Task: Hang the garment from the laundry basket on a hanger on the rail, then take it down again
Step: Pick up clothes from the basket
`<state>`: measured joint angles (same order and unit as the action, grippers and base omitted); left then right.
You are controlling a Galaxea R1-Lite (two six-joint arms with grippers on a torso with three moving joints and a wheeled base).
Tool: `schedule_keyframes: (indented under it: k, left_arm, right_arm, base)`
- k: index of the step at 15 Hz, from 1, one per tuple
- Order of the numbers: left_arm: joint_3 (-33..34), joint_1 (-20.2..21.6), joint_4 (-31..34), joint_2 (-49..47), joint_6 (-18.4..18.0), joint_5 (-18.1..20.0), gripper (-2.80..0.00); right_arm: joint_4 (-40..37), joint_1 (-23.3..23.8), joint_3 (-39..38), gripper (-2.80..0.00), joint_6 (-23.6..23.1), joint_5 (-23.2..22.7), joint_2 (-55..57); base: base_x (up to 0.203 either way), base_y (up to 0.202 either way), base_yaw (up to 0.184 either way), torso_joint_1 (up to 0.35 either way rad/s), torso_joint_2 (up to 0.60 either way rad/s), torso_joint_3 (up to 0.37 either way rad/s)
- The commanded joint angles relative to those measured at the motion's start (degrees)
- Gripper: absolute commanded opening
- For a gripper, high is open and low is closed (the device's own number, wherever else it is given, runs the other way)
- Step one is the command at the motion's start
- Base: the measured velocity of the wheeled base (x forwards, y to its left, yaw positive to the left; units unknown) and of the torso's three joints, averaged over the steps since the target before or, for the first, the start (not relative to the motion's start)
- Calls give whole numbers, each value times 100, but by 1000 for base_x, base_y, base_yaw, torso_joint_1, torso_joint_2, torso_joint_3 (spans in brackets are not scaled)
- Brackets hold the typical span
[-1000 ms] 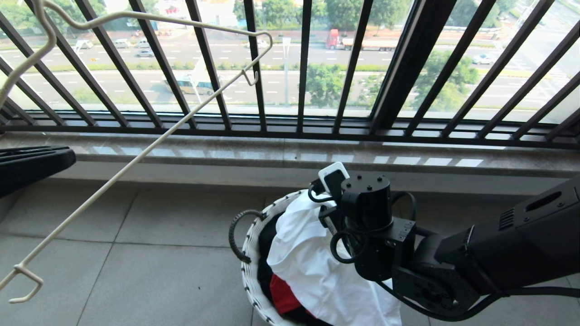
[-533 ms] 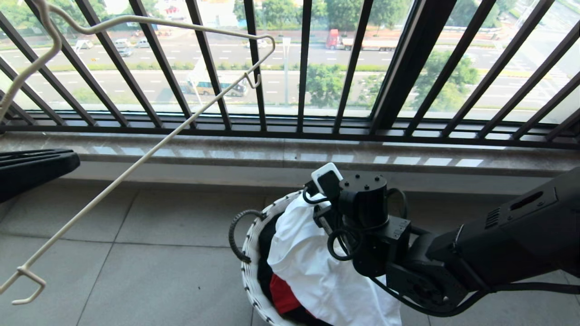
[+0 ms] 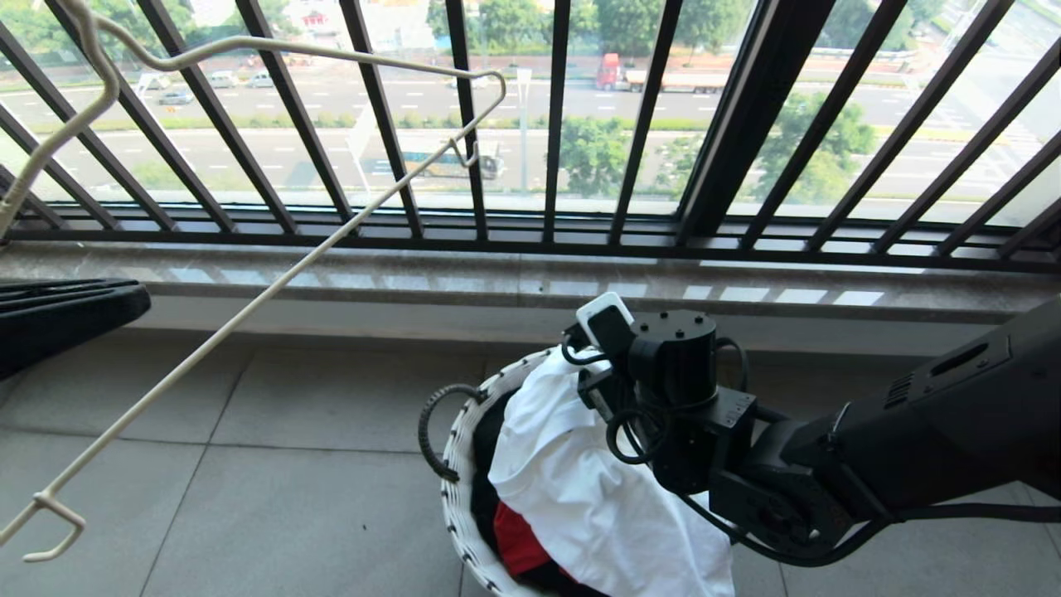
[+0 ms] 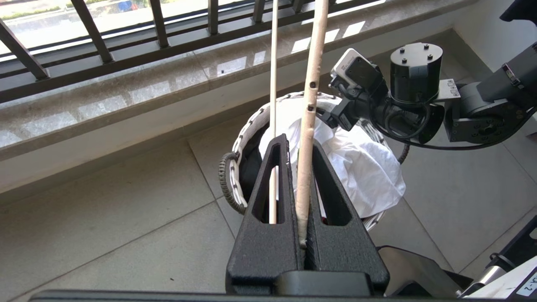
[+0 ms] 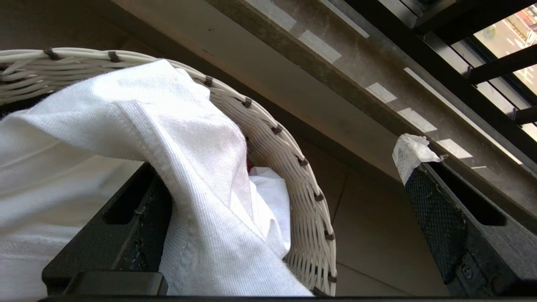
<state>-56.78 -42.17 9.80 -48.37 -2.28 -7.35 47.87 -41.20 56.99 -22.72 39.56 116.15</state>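
A: Where is the right gripper (image 5: 289,209)?
B: Low at the basket (image 3: 454,481), its jaws spread wide. One finger (image 5: 121,222) lies under a fold of the shirt (image 3: 580,497); the other finger (image 5: 453,218), with a scrap of white on its tip, stands clear outside the basket rim (image 5: 310,184), on the window-sill side.
A: Is the shirt held?
B: No. The cloth drapes over the one finger only, and the rest spills over the basket's near edge. Something red (image 3: 518,539) and something dark lie under it.
A: And the left gripper (image 4: 303,167)?
B: Its jaws are clamped on the hanger (image 3: 249,298), on a thick cream rod that runs out past the fingertips. The hanger's thin bar runs clear behind the fingers, seen through the slot of one finger (image 4: 268,197). The basket sits beyond its tips, on the floor tiles (image 3: 290,497).
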Motion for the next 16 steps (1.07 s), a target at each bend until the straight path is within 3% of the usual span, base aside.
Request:
schedule_keyframes:
  k: [1,8,9,16]
  left_arm:
    - [1,-2,4,12,-1,-3,-280]
    - [1,-2,5,82,-9,58,-280]
    - [1,-2,13,82,-9,58,-280]
    - [-8,-2,4,82,-9,58,-280]
  right_arm:
    - [29,16,61,0,-13,-101,-22]
    - [20,42,14,0,-92,-107,-40]
    - [20,42,23,-280,-92,-107,-49]
    - [20,42,14,-280,-92,-107,-84]
  base:
    - [0,0,0,0,0,0]
    - [0,0,0,0,0,0]
    - [0,0,0,0,0,0]
    - [0,0,0,0,0,0]
